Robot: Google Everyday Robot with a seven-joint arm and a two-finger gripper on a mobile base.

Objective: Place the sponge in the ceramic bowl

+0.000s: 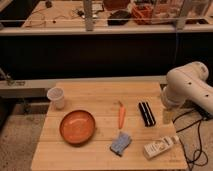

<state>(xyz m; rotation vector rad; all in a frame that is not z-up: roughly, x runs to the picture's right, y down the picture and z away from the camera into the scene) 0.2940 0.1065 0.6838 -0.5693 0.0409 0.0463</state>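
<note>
Six items lie on a wooden table (100, 92), and a white robot arm (189, 89) stands over its right edge.

Nearest the front edge, the blue-grey sponge (120, 144) lies flat on the wood, with a white bottle (160, 147) on its side to the right, well apart from it. A little farther back and to the left sits the orange-brown ceramic bowl (63, 125); the sponge is outside it, near its right rim but not touching. Behind the sponge a carrot (121, 116) lies lengthwise, and a black bar (146, 113) lies beside it on the right. The gripper (167, 115) hangs at the table's right edge, just right of the black bar; whether it is open or closed cannot be told, and it appears to hold nothing. Farthest back on the left stands a small white cup (56, 97).
</note>
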